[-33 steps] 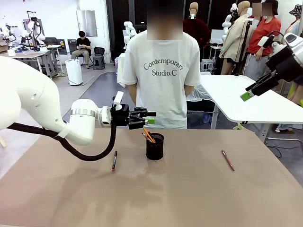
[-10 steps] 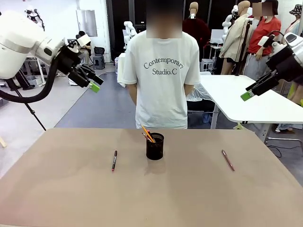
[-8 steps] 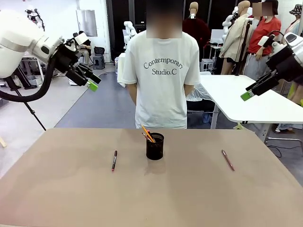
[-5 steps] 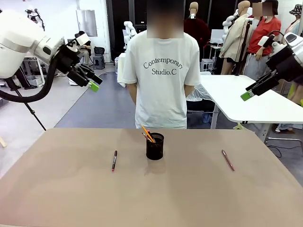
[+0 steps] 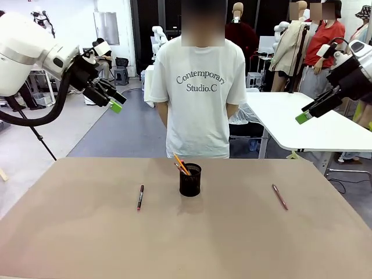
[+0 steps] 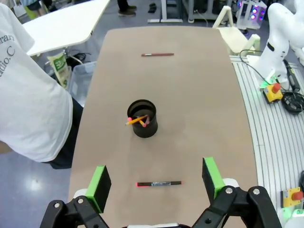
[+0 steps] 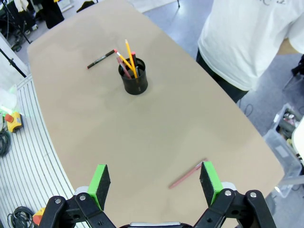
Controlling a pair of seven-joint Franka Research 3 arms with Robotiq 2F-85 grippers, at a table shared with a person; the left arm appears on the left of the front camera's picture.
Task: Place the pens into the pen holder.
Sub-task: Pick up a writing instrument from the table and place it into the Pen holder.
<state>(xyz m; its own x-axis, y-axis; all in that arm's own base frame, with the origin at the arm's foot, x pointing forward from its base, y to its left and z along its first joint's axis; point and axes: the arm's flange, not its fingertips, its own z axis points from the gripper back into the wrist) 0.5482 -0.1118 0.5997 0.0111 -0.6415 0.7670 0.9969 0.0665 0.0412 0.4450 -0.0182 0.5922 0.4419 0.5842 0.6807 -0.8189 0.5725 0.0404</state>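
Both my pincers hang high above the table (image 5: 232, 244): the left gripper (image 5: 114, 103) and the right gripper (image 5: 304, 115) are each spread wide and hold nothing. The pen holder (image 5: 190, 180) stands mid-table toward the far edge. The orange-yellow pencil (image 5: 181, 163) is already leaning in it (with two red-tipped ones, I think). Two pens lie flat: the black pen with a red tip (image 5: 140, 197) near the holder's left, and the reddish pen (image 5: 279, 197) well apart on the right.

For the left one, I judge my wrist should roll a quarter turn, since the shaft lies along the line between my pads. Then I should descend until the tips nearly brush the top and pinch mid-shaft.

The top is matte tan and flat. A person (image 5: 200, 93) stands just beyond it, with a white table (image 5: 314, 125) behind.
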